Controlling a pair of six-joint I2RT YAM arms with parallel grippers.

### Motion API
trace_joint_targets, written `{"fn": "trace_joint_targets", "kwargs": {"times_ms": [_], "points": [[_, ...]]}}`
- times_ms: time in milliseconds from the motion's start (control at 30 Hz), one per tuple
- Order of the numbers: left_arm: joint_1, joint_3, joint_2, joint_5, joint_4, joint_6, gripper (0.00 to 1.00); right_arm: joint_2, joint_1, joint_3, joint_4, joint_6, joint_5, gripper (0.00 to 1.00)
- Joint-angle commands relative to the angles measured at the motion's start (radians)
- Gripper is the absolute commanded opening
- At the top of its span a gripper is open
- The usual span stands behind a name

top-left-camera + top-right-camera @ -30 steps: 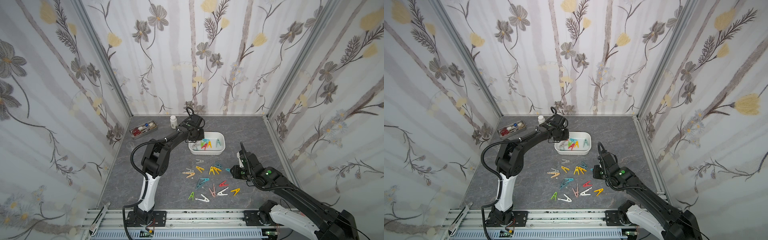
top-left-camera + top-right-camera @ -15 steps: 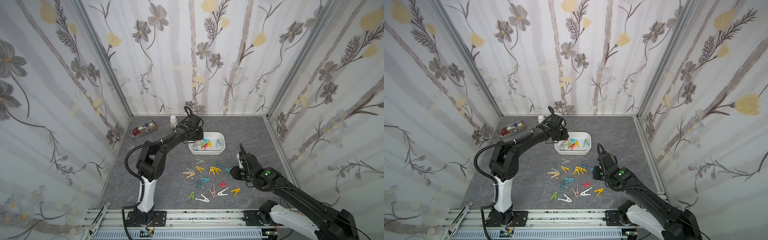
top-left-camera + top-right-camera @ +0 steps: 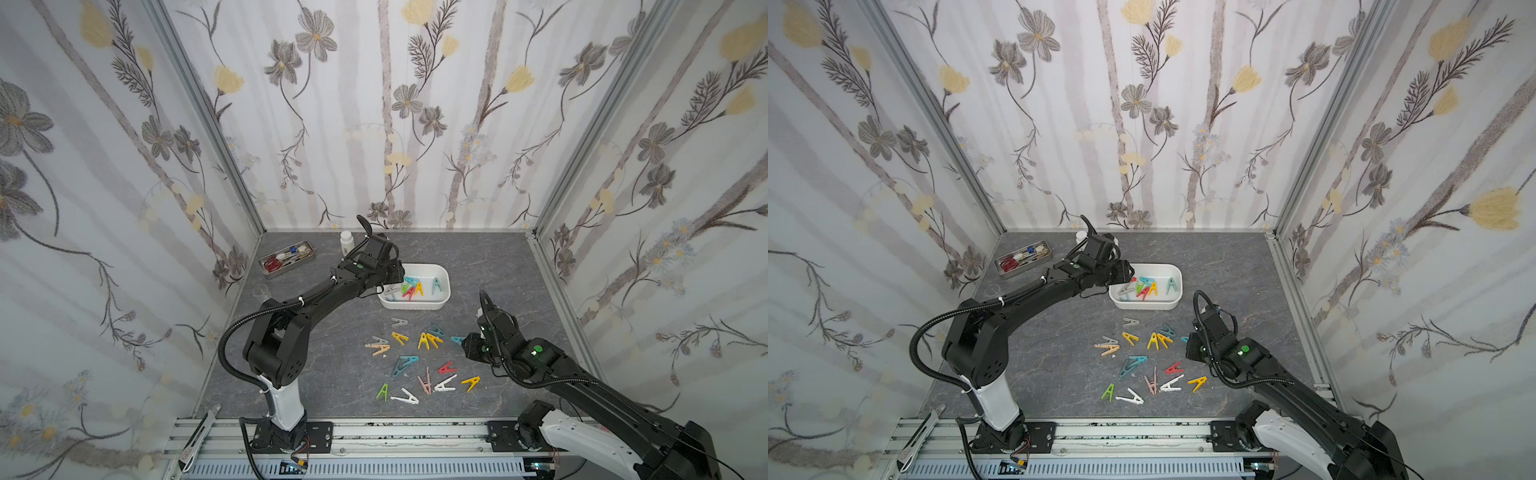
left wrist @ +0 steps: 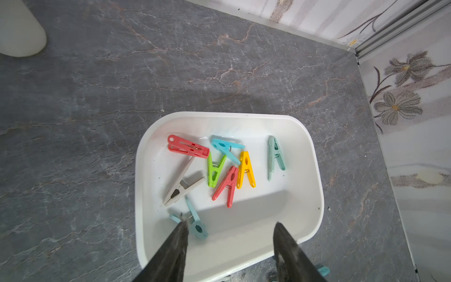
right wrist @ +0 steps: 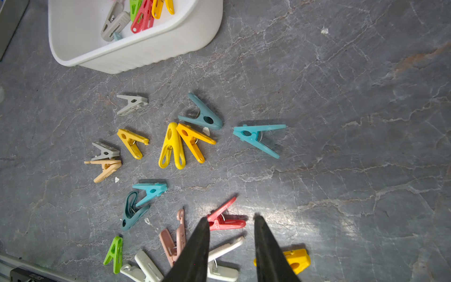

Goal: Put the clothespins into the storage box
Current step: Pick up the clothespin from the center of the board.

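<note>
Both top views show you the whole tabletop (image 3: 490,266) from high above the front rail (image 3: 374,432), facing the back wall (image 3: 395,124). Your left wrist camera looks steeply down past the left end effector (image 4: 230,224), close on the storage box (image 4: 314,185). Your right wrist camera looks past the right end effector (image 5: 231,217), close over loose clothespins (image 5: 172,146). It also catches the box's corner, so all four views share the box.

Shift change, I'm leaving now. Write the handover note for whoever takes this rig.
Left gripper: open, empty, above the storage box.
Right gripper: open, empty, over the table, beside a red clothespin.
Done: eight clothespins lie in the box.
Left: about sixteen loose clothespins on the table, all still to go in.
</note>
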Motion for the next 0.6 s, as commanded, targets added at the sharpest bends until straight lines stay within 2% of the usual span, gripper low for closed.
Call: {"fn": "trace_joint_targets", "kwargs": {"times_ms": [0,333,567], "points": [[0.000,-0.064,-0.047,-0.043,0.045,0.015,0.56,-0.018,0.018,-0.023,-0.045,0.080,0.001,0.36],[0.060,-0.153,-0.117,0.042,0.091,-0.009,0.57,-0.051,0.208,-0.053,-0.185,0.279,0.053,0.37],[0.094,-0.178,-0.117,0.074,0.110,-0.014,0.57,-0.083,0.238,-0.125,-0.162,0.367,0.012,0.41]]}}
